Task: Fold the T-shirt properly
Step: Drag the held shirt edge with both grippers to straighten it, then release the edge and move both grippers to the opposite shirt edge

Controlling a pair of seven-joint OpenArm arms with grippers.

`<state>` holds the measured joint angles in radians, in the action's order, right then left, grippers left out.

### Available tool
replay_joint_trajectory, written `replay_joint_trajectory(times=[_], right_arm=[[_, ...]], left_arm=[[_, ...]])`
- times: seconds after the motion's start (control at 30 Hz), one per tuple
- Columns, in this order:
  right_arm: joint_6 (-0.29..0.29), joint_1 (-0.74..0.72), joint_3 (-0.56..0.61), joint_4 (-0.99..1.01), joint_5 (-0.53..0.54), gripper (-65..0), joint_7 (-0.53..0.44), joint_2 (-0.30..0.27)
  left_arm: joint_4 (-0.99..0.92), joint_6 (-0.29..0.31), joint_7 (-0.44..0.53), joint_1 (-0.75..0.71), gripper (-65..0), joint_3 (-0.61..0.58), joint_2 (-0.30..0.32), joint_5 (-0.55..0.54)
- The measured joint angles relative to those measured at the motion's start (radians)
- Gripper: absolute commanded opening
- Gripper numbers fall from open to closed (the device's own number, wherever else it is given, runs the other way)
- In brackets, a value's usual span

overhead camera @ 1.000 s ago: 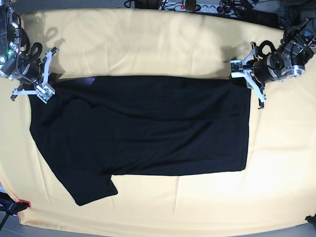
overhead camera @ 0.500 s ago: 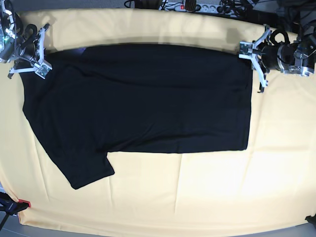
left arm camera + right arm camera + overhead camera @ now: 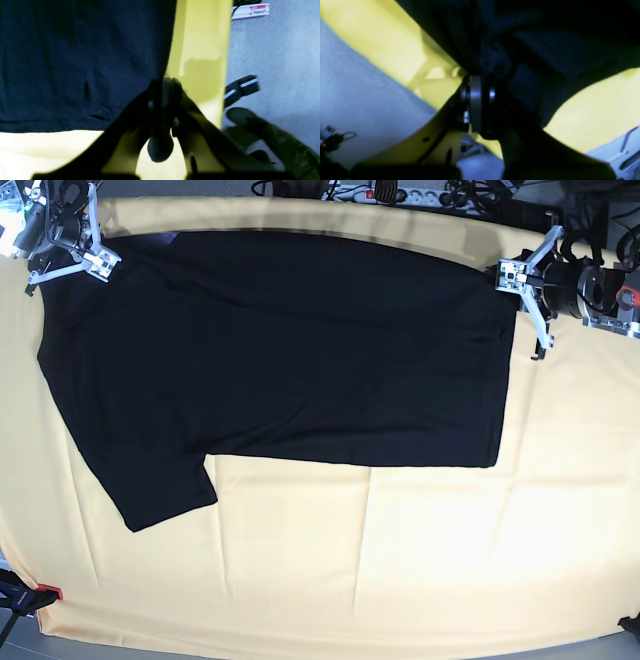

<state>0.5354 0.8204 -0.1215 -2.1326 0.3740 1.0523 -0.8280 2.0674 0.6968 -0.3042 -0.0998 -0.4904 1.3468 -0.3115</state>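
Nearest the base camera, at 6 o'clock, only bare yellow table cover [image 3: 400,570] shows, creased, with a small red clip [image 3: 50,592] at 8 o'clock on its lower corner. Further up, the T-shirt [image 3: 290,350] hangs from both raised grippers over the middle and far half of the cover, plain black side up, one short sleeve [image 3: 160,485] reaching down toward 8 o'clock and its straight hem running along 3 o'clock. At 2 o'clock the left gripper [image 3: 512,275] holds up the shirt's far hem corner; its wrist view shows both jaws pressed together with the black cloth edge pinched between them, a fold of fabric bulging out behind the fingers [image 3: 175,105]. At 10 o'clock the right gripper [image 3: 98,260] holds up the far shoulder corner, and its wrist view shows the jaws likewise closed tight, bunched dark cloth caught at the tips. Beyond the cover's far edge, at 12 o'clock, a power strip [image 3: 370,192] and tangled cables [image 3: 470,195] lie on grey floor [image 3: 275,50].
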Motion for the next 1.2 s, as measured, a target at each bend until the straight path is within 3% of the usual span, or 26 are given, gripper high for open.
replay_joint_trajectory(times=[0.13,0.23,0.27,0.3,0.4,0.47,0.57,0.77,0.8,0.9,0.93,1.03,1.2], right_arm=[[-0.001,0.034,0.0,0.0,-0.003,-65.0,-0.001,0.0],[-0.004,0.047,0.0,0.0,-0.004,-65.0,-0.001,0.0],[-0.036,0.047,0.0,0.0,-0.002,-65.0,-0.006,0.0],[-0.064,0.046,0.0,0.0,-0.002,-61.6,-0.014,0.0],[-0.102,0.046,0.0,-0.005,-0.01,-34.3,-0.019,0.0],[-0.106,0.046,0.0,-0.03,-0.018,-22.8,0.008,-0.001],[-0.116,0.047,-0.001,-0.078,-0.035,-22.3,0.007,0.0],[-0.245,0.049,-0.086,-0.202,-0.182,-22.4,-0.026,-0.002],[-0.26,0.049,-0.114,-0.204,-0.192,-22.4,-0.045,-0.002],[-0.297,0.049,-0.198,-0.204,-0.202,-22.4,-0.134,-0.002],[-0.319,0.048,-0.221,-0.204,-0.199,-22.4,-0.162,-0.003],[-0.369,0.04,-0.273,-0.204,-0.19,-22.4,-0.235,-0.002],[-0.375,-0.027,-0.28,-0.187,-0.172,-22.3,-0.256,-0.001]], left_arm=[[0.029,0.0,-0.095,0.0,-65.0,0.0,0.0,-0.093],[0.031,0.0,-0.104,0.0,-65.0,0.0,0.0,-0.111],[0.031,0.0,-0.104,0.0,-65.0,0.0,0.0,-0.111],[0.03,0.0,-0.104,0.0,-65.0,0.0,0.0,-0.111],[0.031,0.0,-0.143,0.0,-42.0,0.0,0.0,-0.178],[0.032,0.0,-0.216,0.0,-29.5,0.0,0.0,-0.232],[0.056,-0.001,-0.293,0.0,-27.9,0.0,0.0,-0.253],[0.108,-0.008,-0.306,0.005,-27.9,0.001,0.0,-0.256],[0.112,-0.058,-0.303,0.005,-27.9,0.002,0.0,-0.238],[0.108,-0.354,-0.331,0.005,-28.0,0.024,-0.02,-0.206],[0.108,-0.404,-0.334,0.006,-28.0,0.044,-0.031,-0.186],[0.103,-0.472,-0.346,0.005,-28.0,0.112,-0.093,-0.183],[0.032,-0.504,-0.334,0.003,-28.0,0.259,-0.223,-0.217]])
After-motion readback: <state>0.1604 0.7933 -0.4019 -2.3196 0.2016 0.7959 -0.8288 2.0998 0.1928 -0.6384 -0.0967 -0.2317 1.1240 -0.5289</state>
